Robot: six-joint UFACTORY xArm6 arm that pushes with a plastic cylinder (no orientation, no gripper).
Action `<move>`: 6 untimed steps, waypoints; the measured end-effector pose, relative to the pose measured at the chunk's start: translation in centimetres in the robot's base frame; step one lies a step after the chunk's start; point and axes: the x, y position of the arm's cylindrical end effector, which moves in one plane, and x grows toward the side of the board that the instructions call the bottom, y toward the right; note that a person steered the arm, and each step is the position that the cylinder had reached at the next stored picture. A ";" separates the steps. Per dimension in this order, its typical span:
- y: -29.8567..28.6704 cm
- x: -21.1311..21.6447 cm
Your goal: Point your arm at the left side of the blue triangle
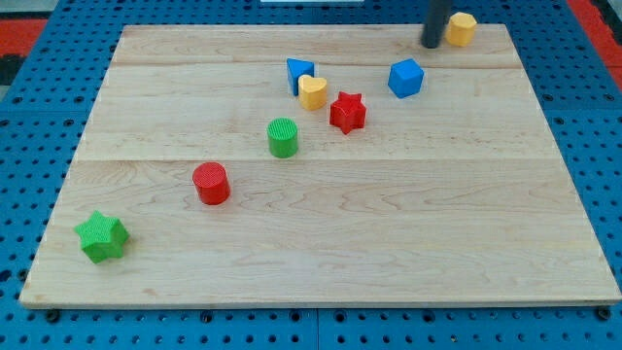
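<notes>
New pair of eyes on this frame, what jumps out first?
Probably the tight cluster at the upper middle of the pale wooden board: blue triangle block, yellow heart-shaped block and red star-shaped block, with a blue cube block to the view's right. Next, my tip at the top right, just left of a yellow block, far from the triangle.

A yellow heart (312, 92) is seen far on the wooden board (389, 253), touched on its right by nothing but closely flanked by a red star (347, 112). Further right, 1 blue cube (406, 78) is spotted; a yellow block (461, 28) sits far right. A green cylinder (283, 137), red cylinder (210, 183) and green star (102, 236) are strung toward near left.
</notes>
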 end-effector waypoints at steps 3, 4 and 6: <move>-23.3 11.0; -25.4 15.3; -17.9 8.8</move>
